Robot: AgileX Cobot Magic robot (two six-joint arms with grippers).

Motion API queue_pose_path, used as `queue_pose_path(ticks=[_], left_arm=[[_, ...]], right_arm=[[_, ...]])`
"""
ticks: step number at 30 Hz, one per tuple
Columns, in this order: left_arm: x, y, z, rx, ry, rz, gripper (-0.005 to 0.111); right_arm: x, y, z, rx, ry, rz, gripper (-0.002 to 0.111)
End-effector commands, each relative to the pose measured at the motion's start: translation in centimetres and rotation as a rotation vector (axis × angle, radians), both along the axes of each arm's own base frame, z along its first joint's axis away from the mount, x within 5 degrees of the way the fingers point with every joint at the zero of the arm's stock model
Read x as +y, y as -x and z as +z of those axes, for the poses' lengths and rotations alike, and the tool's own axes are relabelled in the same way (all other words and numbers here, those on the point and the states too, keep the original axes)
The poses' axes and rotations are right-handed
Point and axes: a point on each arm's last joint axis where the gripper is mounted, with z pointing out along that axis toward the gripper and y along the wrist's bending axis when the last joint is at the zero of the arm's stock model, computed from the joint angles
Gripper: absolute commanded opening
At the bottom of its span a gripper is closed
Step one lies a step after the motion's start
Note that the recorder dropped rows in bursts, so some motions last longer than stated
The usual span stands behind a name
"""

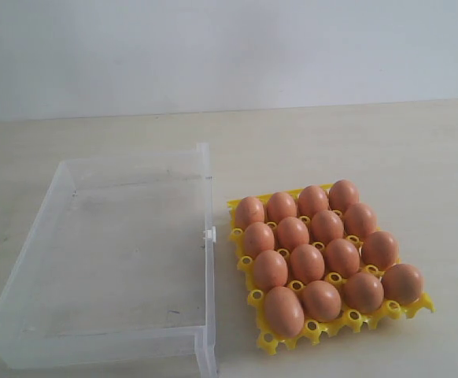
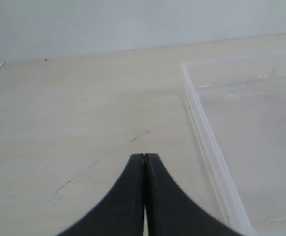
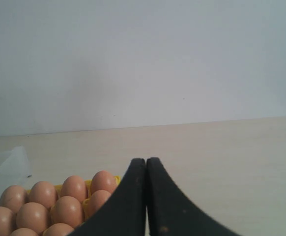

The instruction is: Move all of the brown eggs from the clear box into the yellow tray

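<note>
— So where are the brown eggs (image 1: 307, 262) to be found?
— All sixteen are seated in the yellow tray (image 1: 267, 341), one to each cup, in four rows of four. The tray is set on the pale desk (image 1: 355, 142), right of centre in the lower half of the exterior view, and is turned a little askew to the frame.
— And the clear box (image 1: 119, 260)?
— It is laid in the lower left of that view, just beside the tray. Its right wall, with the small latch tab, is faced toward the tray's left edge. The two are not touching.
— How are the jaws held?
— In the left wrist view the left jaws are pressed together tip to tip, with nothing gripped. A corner of the box is seen beyond them, across a stretch of desk. In the right wrist view the right jaws are likewise closed on nothing. Several eggs in the tray are caught behind them, and a bit of the box wall is seen beside those eggs.
</note>
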Motion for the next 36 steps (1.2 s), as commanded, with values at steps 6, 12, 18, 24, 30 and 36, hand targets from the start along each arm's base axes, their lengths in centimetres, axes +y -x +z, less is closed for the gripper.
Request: queue_pose_path(ticks=[6, 12, 18, 24, 30, 36], left_arm=[[-0.12, -0.27, 1.27, -0.128, -0.049, -0.027, 0.000], [-0.32, -0.27, 1.27, -0.129, 0.044, -0.029, 0.000], [-0.40, -0.27, 1.28, -0.129, 0.039, -0.039, 0.000], [-0.42, -0.27, 1.28, -0.129, 0.033, -0.042, 0.000], [-0.42, -0.27, 1.28, -0.129, 0.033, -0.042, 0.000], [-0.42, -0.27, 1.28, -0.129, 0.033, -0.042, 0.000]], right_arm=[[0.00, 0.03, -0.07, -0.009, 0.014, 0.001, 0.000], [0.00, 0.03, -0.07, -0.009, 0.014, 0.001, 0.000], [0.00, 0.03, -0.07, -0.009, 0.014, 0.001, 0.000], [0.00, 0.03, -0.07, -0.008, 0.011, 0.001, 0.000], [0.00, 0.03, -0.07, -0.008, 0.011, 0.001, 0.000], [0.00, 0.03, -0.07, -0.008, 0.011, 0.001, 0.000]])
